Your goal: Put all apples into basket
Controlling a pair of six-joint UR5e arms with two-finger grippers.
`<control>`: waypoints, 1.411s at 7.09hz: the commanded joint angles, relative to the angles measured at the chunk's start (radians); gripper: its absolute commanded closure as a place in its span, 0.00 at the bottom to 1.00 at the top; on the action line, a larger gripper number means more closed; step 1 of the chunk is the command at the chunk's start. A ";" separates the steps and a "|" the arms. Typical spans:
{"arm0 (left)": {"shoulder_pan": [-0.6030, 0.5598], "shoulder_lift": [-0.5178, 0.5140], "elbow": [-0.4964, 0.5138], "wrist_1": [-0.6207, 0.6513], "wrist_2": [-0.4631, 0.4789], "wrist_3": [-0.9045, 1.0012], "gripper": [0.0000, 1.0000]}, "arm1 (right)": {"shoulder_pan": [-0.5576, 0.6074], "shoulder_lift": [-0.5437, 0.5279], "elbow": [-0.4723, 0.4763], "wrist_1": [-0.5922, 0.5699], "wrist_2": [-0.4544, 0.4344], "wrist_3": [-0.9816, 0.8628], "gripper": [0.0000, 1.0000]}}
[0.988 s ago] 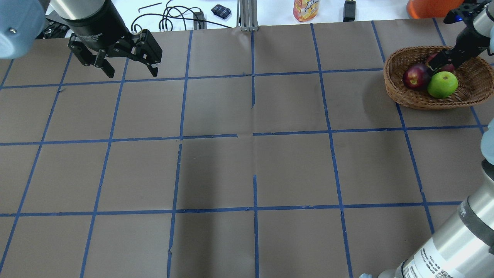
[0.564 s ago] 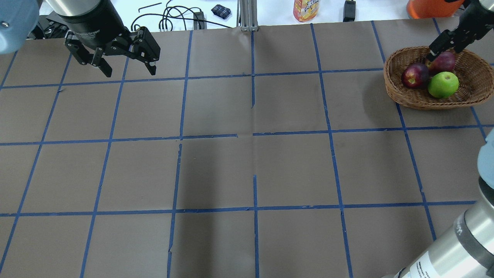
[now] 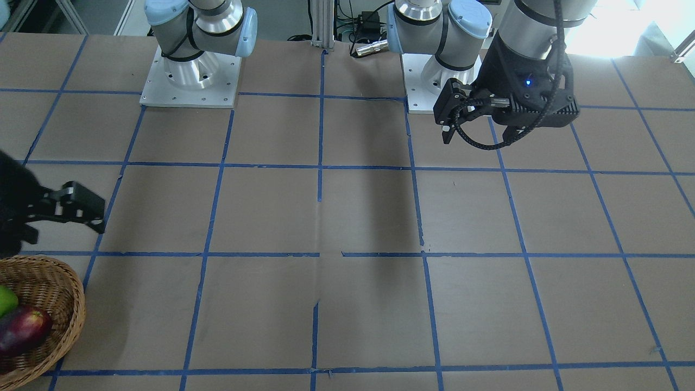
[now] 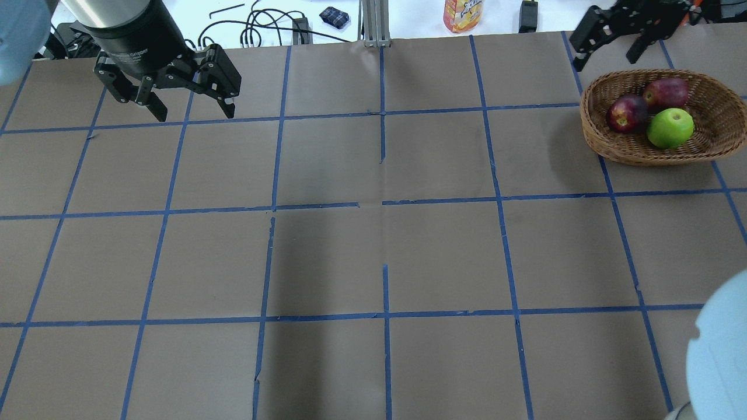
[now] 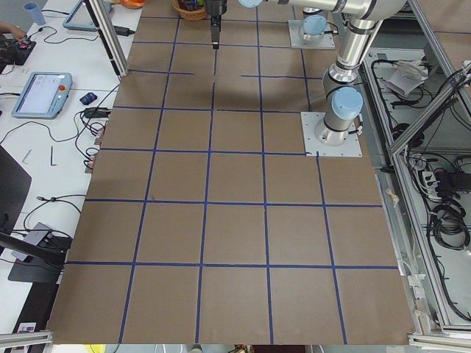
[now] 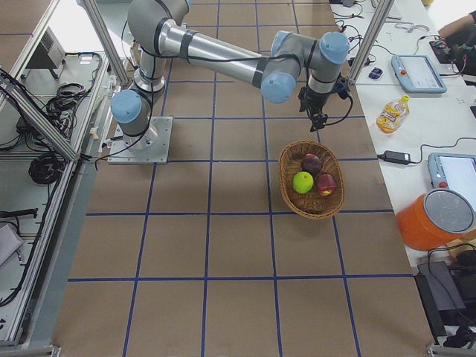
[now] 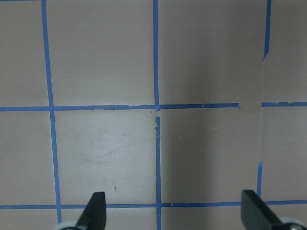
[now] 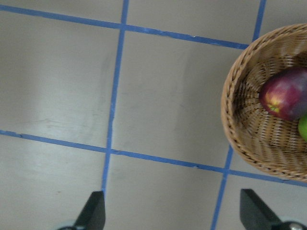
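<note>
Basket (image 4: pixel 642 153) sat on the table (image 4: pixel 443 251) toward its far right corner in the overhead view, upright, with all the fruit inside. The dark maroon apple (image 4: pixel 627 114) lay against the basket's left inner wall. The streaky red apple (image 4: pixel 666 92) lay behind it toward the far rim, and the green apple (image 4: pixel 670 128) was nearest the robot, stem dimple up. The three were clustered tight, the green one appearing to touch both others. From the right-end camera the same cluster showed in the middle of the basket, none resting on the rim. The right gripper (image 4: pixel 606 58) hung in the air just beyond the basket's far left rim, clear of the wicker, with its jaws spread wide and nothing between them. Its wrist camera looked down on bare table, with the basket's edge and the maroon apple at the frame's right side. The left gripper (image 4: pixel 195 111) hovered well apart, over the far left of the table, jaws likewise spread wide and empty. Its fingers (image 7: pixel 93 213) framed only brown paper and blue tape (image 7: pixel 155 52) lines. Past the table's far edge stood a juice bottle (image 4: pixel 463 14), with a tangle of black cables (image 4: pixel 262 29) beside it.
</note>
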 commanded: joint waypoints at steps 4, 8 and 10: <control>-0.004 0.033 -0.005 -0.019 0.000 0.010 0.00 | 0.279 -0.196 0.163 0.032 -0.020 0.390 0.00; -0.002 0.018 -0.006 -0.026 0.006 0.010 0.00 | 0.236 -0.281 0.266 -0.001 -0.123 0.298 0.00; 0.002 -0.007 0.001 -0.022 0.005 0.008 0.00 | 0.232 -0.283 0.262 -0.011 -0.104 0.292 0.00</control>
